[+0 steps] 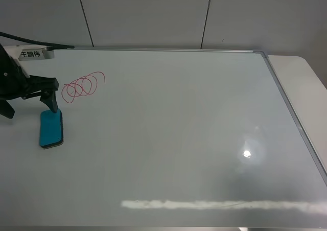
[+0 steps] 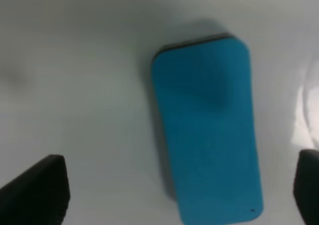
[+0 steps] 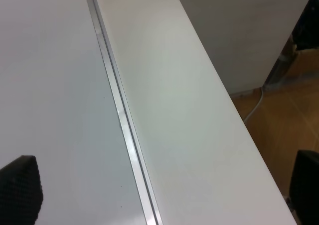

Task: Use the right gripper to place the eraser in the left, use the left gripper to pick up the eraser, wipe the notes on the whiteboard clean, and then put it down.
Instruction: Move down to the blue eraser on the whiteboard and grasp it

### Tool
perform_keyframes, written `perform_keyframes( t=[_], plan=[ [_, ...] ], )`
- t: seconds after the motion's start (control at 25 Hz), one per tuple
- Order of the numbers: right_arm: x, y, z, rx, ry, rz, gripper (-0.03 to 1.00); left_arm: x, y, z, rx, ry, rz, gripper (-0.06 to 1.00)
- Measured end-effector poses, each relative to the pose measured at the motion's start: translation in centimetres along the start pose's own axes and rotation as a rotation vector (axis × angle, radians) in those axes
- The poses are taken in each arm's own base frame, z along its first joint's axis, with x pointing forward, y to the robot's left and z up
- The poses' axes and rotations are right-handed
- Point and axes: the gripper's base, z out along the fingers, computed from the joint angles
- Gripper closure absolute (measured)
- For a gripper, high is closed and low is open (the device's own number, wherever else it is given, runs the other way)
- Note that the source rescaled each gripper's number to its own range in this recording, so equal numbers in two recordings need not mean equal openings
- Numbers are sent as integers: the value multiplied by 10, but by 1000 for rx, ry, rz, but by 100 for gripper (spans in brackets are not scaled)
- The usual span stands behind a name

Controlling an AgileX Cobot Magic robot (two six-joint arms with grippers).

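Observation:
The teal-blue eraser (image 1: 51,129) lies flat on the whiteboard (image 1: 173,129) near its left edge, just in front of the red looped notes (image 1: 83,86). My left gripper (image 1: 29,106) is open, with one finger (image 1: 51,102) at the eraser's far end. In the left wrist view the eraser (image 2: 207,130) lies between the spread fingertips (image 2: 37,190), untouched. My right gripper (image 3: 164,195) is open and empty over the board's silver right frame (image 3: 124,130). It is out of the exterior high view.
A white table (image 1: 301,77) extends past the board's right frame. A black cable and white tag (image 1: 36,53) sit at the far left. The right wrist view shows wooden floor (image 3: 279,115) beyond the table edge. Light glare (image 1: 247,153) marks the board.

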Motion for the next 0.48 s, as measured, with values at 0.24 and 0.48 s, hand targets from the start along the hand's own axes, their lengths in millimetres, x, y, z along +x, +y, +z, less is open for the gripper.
perform_keyframes(
  t=[0.24, 0.48],
  plan=[
    [0, 0, 0, 0, 0, 0, -3, 5, -4, 18, 14, -4, -14, 15],
    [0, 0, 0, 0, 0, 0, -3, 32, 2, 40, 20, 13, -56, 15]
  ],
)
